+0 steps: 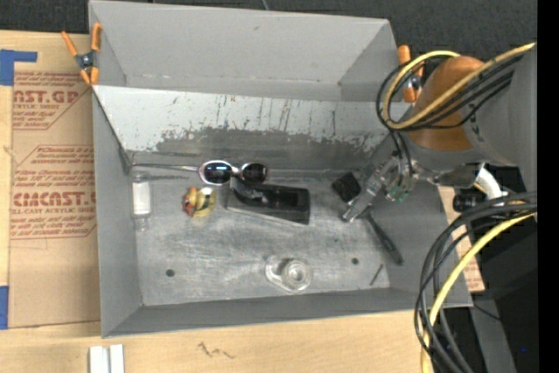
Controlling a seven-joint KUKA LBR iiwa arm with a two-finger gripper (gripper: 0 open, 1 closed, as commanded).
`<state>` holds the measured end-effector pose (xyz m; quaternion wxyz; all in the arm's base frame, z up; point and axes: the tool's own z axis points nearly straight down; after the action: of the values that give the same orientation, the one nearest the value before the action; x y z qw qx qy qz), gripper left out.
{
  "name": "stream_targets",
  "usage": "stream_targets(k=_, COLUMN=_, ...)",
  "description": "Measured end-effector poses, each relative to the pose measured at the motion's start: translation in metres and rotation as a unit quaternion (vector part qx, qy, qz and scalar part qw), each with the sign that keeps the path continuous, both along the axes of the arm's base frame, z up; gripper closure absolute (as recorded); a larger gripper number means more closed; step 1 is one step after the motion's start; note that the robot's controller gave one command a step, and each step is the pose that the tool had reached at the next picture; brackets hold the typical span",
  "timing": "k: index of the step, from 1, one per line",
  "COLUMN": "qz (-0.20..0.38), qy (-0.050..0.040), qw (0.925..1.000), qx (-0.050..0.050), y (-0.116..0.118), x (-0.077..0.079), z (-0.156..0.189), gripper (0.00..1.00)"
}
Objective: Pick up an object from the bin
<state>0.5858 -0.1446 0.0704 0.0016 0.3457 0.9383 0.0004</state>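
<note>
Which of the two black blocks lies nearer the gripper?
The small black block, right beside the gripper; the long black block lies farther off toward the bin's middle, beside the sunglasses.

Sunglasses (pixel 231 173) just behind a case (pixel 278 203), vial (pixel 140 196) far left, lid (pixel 289 273) in front, hand (pixel 358 207) at right.

Moderate, even light; the back wall of the bin (pixel 236 48) is brightest, its floor faintly glaring
</note>
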Motion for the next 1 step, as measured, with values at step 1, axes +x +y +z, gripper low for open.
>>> stream_targets(k=1, qz=0.0, qy=0.0, qw=1.0, qx=0.0, y=0.0, x=0.0, z=0.0, gripper=1.0)
